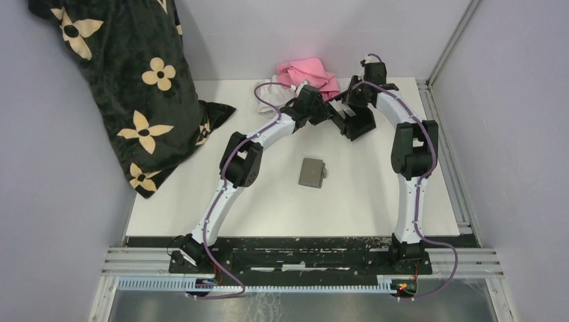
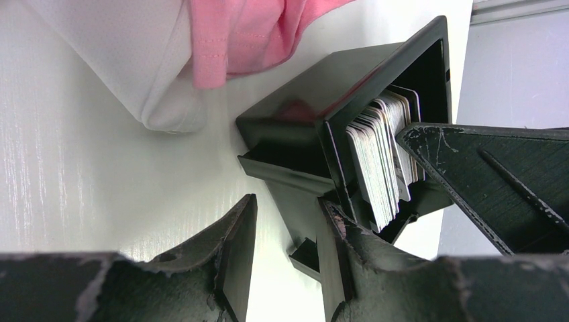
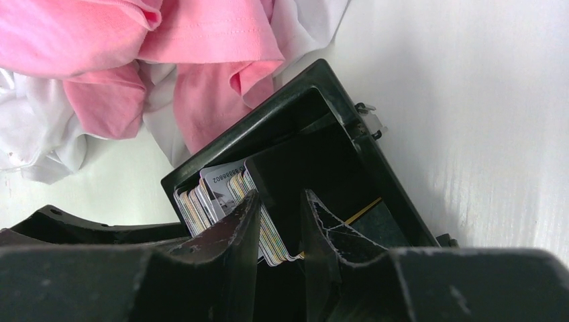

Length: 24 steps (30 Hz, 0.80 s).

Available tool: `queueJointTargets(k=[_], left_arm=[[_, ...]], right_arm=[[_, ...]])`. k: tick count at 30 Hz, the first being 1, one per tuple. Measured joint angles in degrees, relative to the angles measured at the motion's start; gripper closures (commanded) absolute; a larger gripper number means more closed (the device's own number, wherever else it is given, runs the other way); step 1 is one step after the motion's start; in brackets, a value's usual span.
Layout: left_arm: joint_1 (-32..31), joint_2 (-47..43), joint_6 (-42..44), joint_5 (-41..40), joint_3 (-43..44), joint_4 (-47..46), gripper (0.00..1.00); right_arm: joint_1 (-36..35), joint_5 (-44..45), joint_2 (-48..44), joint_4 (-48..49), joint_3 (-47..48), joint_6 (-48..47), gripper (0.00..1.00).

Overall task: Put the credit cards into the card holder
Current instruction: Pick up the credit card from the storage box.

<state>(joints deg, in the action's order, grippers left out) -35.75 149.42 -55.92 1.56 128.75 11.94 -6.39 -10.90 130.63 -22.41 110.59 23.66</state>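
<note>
The black card holder (image 1: 359,126) stands at the back of the table, and both grippers meet at it. It holds several credit cards (image 2: 379,154) on edge, packed against one wall. They also show in the right wrist view (image 3: 208,191). My left gripper (image 2: 288,201) is open, with one finger against the holder's outer wall (image 2: 295,114) and the other over bare table. My right gripper (image 3: 282,196) is open with its fingers down inside the holder (image 3: 268,127). The card stack sits behind and beside its left finger. A dark flat piece with a yellow edge (image 3: 376,218) lies inside.
A pink and white cloth (image 1: 307,75) is heaped just behind the holder. A flat grey wallet (image 1: 312,172) lies mid-table. A black flower-patterned cushion (image 1: 127,80) leans at the back left. The right gripper's finger (image 2: 496,174) shows in the left wrist view.
</note>
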Motion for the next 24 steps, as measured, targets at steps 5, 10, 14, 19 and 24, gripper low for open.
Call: queueJointTargets(k=[5, 10, 14, 19, 24], left_arm=[[0.0, 0.0, 0.0, -0.02, 0.0, 0.0, 0.56], [0.0, 0.0, 0.0, -0.02, 0.0, 0.0, 0.56], [0.0, 0.0, 0.0, -0.02, 0.0, 0.0, 0.56], [0.0, 0.0, 0.0, -0.02, 0.0, 0.02, 0.56], [0.0, 0.0, 0.0, -0.02, 0.0, 0.02, 0.56]], right_arm=[[-0.24, 0.74, -0.72, -0.07, -0.76, -0.63, 0.68], [-0.35, 0.96, -1.27, -0.55, -1.03, -1.05, 0.69], [-0.42, 1.05, -1.7, -0.74, -1.31, -1.05, 0.69], [-0.61, 1.09, -2.23, -1.03, -1.38, -1.09, 0.72], [-0.76, 1.49, -2.75, -1.27, -1.46, -1.51, 0.73]])
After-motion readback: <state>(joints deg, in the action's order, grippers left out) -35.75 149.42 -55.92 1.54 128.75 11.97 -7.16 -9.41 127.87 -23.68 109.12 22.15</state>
